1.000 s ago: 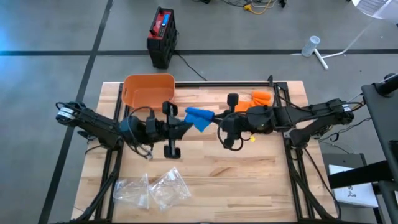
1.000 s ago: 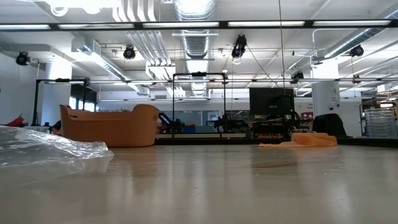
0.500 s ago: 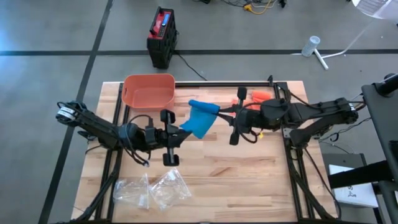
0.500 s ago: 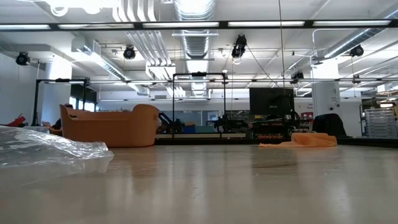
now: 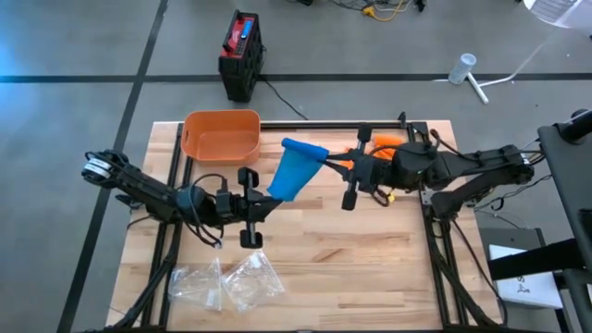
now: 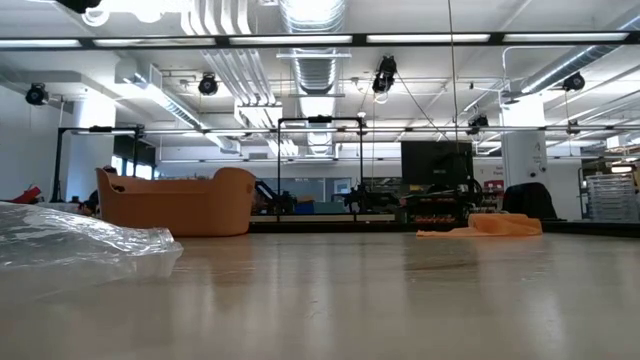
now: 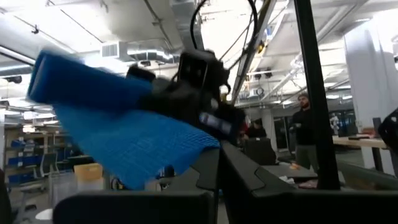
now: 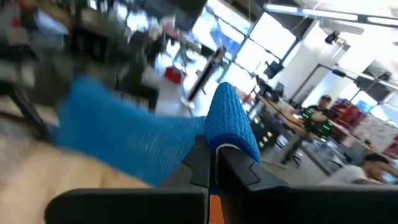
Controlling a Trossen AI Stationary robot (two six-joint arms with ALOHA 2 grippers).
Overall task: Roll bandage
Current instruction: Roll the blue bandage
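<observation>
Overhead, the wooden surface is bordered by a dark frame, with grey floor on all sides; its middle and its 4 to 6 o'clock part lie bare, offering the most open room. At 7 o'clock near the front edge lie crumpled clear plastic bags, seen in the low view as a glossy heap. At 11 o'clock, near the far edge, sits an orange bin; nothing can be made out inside it. At 1 o'clock, by the far edge, lies an orange cloth, partly hidden by the right arm. Beyond the surface at 12 o'clock a red and black case stands on the floor. The blue bandage hangs above the surface just toward 12 o'clock of centre, stretched between both arms: a rolled end toward the right arm, a flat tail narrowing toward the left. The left tool, reaching in from 9 o'clock, is closed tight on the tail's lower end. The right tool, reaching in from 3 o'clock, is clamped on the rolled end. A person stands in the room behind.
</observation>
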